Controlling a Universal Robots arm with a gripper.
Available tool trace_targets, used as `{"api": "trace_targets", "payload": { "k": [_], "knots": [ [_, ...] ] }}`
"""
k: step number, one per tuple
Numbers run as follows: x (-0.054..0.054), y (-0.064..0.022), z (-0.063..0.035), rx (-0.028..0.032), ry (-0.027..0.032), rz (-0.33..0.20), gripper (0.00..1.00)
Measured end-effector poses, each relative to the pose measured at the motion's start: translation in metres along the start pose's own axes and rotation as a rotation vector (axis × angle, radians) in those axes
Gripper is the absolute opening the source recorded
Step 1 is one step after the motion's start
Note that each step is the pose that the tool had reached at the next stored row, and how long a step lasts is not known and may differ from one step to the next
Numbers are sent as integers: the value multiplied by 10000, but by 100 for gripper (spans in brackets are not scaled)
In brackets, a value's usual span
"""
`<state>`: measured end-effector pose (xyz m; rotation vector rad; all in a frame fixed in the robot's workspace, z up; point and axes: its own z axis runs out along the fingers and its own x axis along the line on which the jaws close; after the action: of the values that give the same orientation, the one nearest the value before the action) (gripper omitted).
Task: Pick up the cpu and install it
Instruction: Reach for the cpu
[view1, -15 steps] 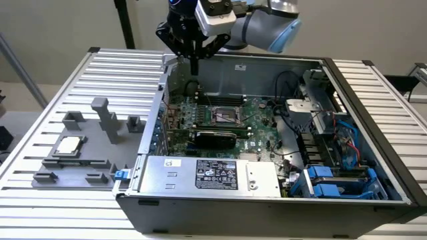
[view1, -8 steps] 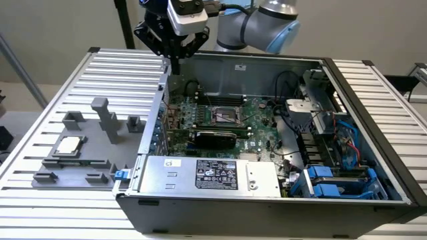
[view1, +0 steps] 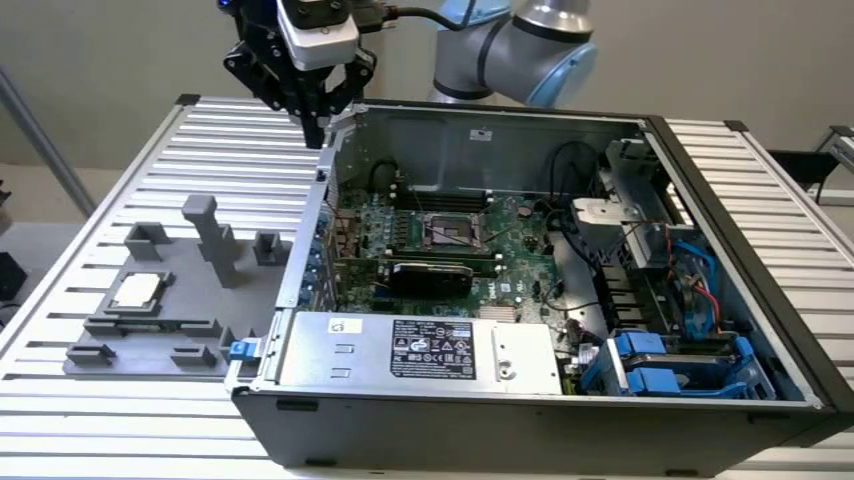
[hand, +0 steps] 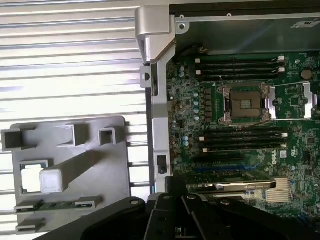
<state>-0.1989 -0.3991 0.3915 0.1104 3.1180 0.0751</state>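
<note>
Jaws of the gripper look drawn together on nothing as it hangs by a corner of the open computer case, well apart from the cpu. That chip lies flat in a recess of the grey fixture plate on the slatted table, at the exterior view's left, while the motherboard socket sits bare inside the case. I judge the chip light, stiff and thin, with a slick metal lid and a delicate underside, so best pinched level by two opposite edges.

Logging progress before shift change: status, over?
Gripper shut, empty, over case edge. Cpu lying in grey fixture outside the case. Tall post beside it.
</note>
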Motion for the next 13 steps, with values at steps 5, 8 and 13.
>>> {"api": "trace_targets", "payload": {
  "k": [5, 8, 13],
  "knots": [
    [228, -27, 3, 1, 0, 0, 11],
    [363, -51, 9, 1, 1, -1, 11],
    [585, -94, 19, 1, 1, 0, 11]
  ]
}}
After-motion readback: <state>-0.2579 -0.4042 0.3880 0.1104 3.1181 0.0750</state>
